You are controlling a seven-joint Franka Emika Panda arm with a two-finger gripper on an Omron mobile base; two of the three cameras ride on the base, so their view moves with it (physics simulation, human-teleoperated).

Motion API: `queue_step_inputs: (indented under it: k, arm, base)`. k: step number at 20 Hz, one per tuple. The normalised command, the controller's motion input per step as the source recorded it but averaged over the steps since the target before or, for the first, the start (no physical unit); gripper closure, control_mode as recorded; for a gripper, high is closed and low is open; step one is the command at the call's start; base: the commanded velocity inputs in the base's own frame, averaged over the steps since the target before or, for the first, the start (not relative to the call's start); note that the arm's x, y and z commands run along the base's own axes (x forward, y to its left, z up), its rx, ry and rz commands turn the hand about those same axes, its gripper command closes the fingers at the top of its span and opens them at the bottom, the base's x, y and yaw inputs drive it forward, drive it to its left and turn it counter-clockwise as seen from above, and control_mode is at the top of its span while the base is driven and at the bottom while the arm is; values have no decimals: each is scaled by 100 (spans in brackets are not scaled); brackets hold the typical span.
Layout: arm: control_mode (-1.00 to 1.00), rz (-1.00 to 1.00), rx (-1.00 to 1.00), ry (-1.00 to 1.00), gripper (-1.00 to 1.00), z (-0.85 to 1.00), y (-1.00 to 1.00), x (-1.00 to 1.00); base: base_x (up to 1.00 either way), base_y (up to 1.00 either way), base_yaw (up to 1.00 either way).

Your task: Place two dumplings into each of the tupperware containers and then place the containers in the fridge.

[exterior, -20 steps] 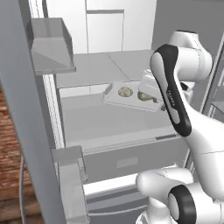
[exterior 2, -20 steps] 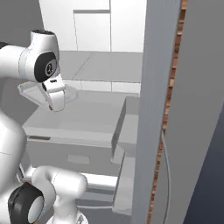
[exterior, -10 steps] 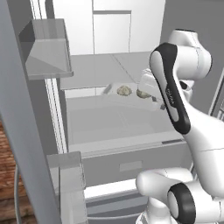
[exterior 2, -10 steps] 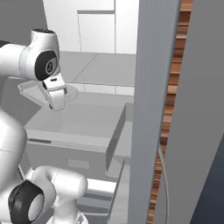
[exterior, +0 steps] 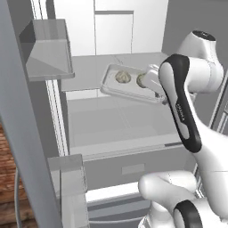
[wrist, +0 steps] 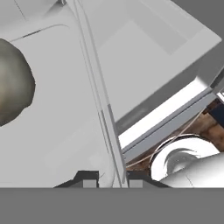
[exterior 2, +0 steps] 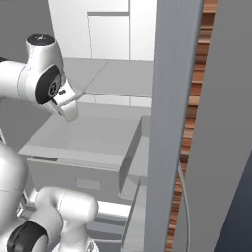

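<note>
I see one clear tray tilted, raised inside the open fridge, two tan dumplings in it.

Flat, even, shadowless rendered light

Two dumplings side by side in a tupperware container, above the fridge drawer.

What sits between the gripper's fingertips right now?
In the hand view, the tupperware container's thin side wall runs up between the gripper's fingertips; a dumpling lies inside it.
</note>
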Motion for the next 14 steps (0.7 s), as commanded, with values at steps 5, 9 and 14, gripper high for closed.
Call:
queue_step_inputs:
  k: [5,9,14]
  arm:
    - [-100,7,13,-2,100,2,-16,100]
    - [-100,4,10,0,100,3,-4,100]
    - [-100,2,7,0,100,13,0,100]
  base:
    - [0,0,0]
    - [0,0,0]
    - [0,0,0]
